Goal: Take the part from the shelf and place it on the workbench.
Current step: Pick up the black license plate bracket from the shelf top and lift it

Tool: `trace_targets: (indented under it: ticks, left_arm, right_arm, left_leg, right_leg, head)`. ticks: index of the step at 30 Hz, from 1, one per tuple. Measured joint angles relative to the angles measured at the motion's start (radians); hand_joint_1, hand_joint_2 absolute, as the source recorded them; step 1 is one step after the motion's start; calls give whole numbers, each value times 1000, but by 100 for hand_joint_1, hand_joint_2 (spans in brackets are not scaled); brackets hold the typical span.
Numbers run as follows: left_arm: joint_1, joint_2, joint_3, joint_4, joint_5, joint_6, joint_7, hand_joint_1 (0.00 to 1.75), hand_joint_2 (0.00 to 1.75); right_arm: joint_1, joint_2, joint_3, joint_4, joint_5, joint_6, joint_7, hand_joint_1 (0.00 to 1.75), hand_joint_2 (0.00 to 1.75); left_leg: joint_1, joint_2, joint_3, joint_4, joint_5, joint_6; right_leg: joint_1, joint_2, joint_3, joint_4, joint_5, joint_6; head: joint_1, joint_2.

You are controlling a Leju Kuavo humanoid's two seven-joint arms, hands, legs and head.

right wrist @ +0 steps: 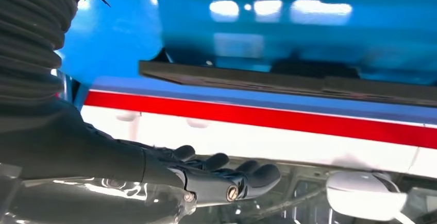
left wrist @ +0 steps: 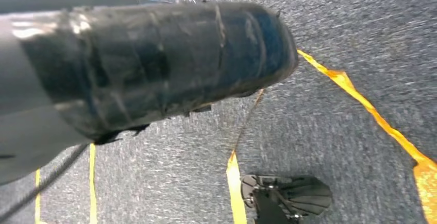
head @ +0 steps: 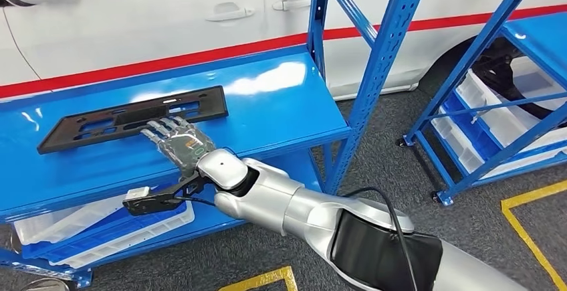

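- The part (head: 134,118), a flat black plate, lies centre-left in the head view on the blue shelf (head: 281,110).
- The right hand (head: 177,140) lies flat and open, fingertips at its near edge, gripping nothing.
- Risk, as I judge it: the fingers could push the thin plate away instead of getting under it.

A: What was hidden in the head view?

B: The right hand (head: 177,140) lay flat at the near edge of the black part (head: 134,117), covering a little of that edge, so contact underneath could not be judged. The white car (head: 200,10) was cut off by the top edge.

A: And the wrist views?

B: The left wrist view was motion-blurred; the grey floor (left wrist: 335,131) showed yellow tape lines. In the right wrist view, the far end of the part (right wrist: 288,80) ran out of frame.
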Motion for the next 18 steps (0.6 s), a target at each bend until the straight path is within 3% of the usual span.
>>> trace_targets:
  ticks: [4, 6, 8, 9, 10, 12, 14, 15, 18]
  left_arm:
    - [-1, -1, 0, 0, 0, 1, 0, 0, 0]
    - [-2, -2, 0, 0, 0, 1, 0, 0, 0]
    - [-3, -1, 0, 0, 0, 2, 0, 0, 0]
    - [-1, -1, 0, 0, 0, 2, 0, 0, 0]
    - [1, -1, 0, 0, 0, 2, 0, 0, 0]
    - [3, -1, 0, 0, 0, 2, 0, 0, 0]
    - [1, -1, 0, 0, 0, 2, 1, 0, 0]
    - [-1, -1, 0, 0, 0, 2, 1, 0, 0]
    - [-3, -1, 0, 0, 0, 1, 0, 0, 0]
  right_arm:
    - [0, 1, 0, 3, -1, -2, -5, 0, 175]
    - [-1, 1, 0, 4, -1, -5, -10, 0, 175]
    - [1, 1, 0, 4, -2, -7, -14, 0, 175]
    - [2, 1, 0, 4, -2, -7, -15, 0, 175]
    - [4, 1, 0, 4, -2, -8, -15, 0, 175]
    - [4, 2, 0, 5, -3, -8, -15, 0, 175]
    - [3, 2, 0, 5, -3, -9, -15, 0, 175]
    - [3, 2, 0, 5, -3, -9, -15, 0, 175]
    - [2, 6, 0, 4, -3, -12, -16, 0, 175]
  left_leg:
    - [2, 3, -4, 17, -18, -20]
    - [3, 4, -49, 111, -66, -27]
    - [3, 4, -124, 248, -116, -31]
    - [3, 4, -152, 290, -120, -32]
    - [3, 4, -161, 292, -103, -30]
    - [1, 4, -122, 183, -20, -20]
    - [-5, 4, -64, 52, 35, -9]
    - [-9, 3, -48, 17, 41, -5]
    - [-10, 2, -32, -7, 34, 5]
  right_leg:
    - [-2, 4, 10, -11, -5, -18]
    - [-3, 2, 17, -14, -8, -26]
    - [0, 1, 19, -14, -11, -32]
    - [1, 2, 22, -14, -13, -34]
    - [3, 3, 25, -13, -16, -35]
    - [6, 5, 36, -13, -24, -35]
    - [9, 6, 44, -14, -31, -31]
    - [9, 6, 44, -15, -33, -27]
    - [11, 5, 46, -16, -38, -12]
  head:
    - [-2, 0]
    - [-3, 0]
    - [-3, 0]
    - [-3, 0]
    - [-3, 0]
    - [-3, 0]
    - [-2, 0]
    - [-2, 0]
    - [-1, 0]
